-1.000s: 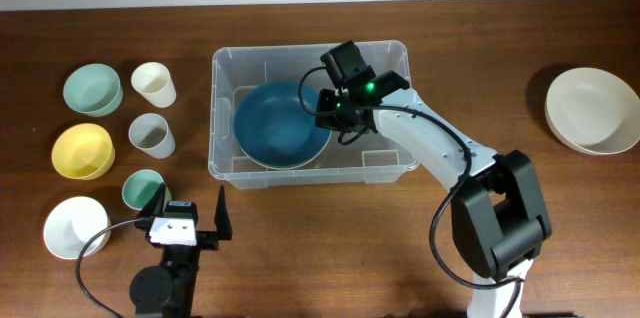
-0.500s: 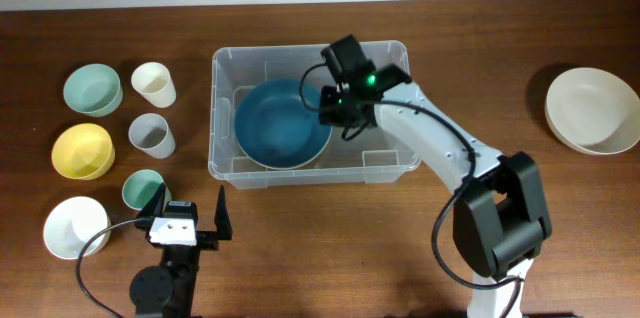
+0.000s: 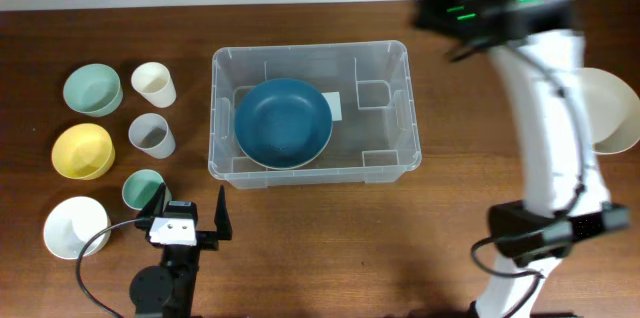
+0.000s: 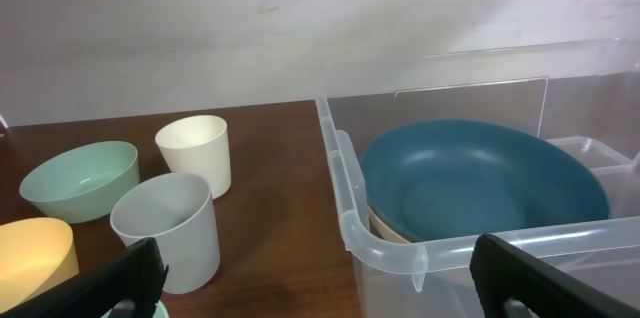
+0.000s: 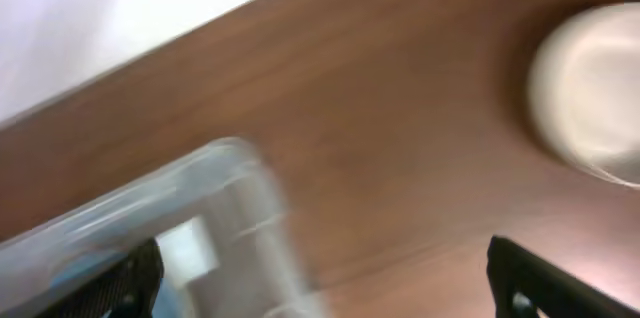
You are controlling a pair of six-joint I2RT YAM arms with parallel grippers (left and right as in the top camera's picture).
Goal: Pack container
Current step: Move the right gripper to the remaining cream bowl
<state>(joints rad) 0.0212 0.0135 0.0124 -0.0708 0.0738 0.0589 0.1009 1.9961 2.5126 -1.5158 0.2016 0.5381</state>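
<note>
Only the overhead view shows the whole container [image 3: 310, 50], set mid-table [image 3: 340, 248], open side up, long axis running left to right, with a blue bowl [image 3: 283, 123] inside. The left end effector [image 3: 190, 206] is spread and empty. The right end effector [image 5: 322, 286] is spread too, but its wrist view is blurred and the container is cut off.
</note>
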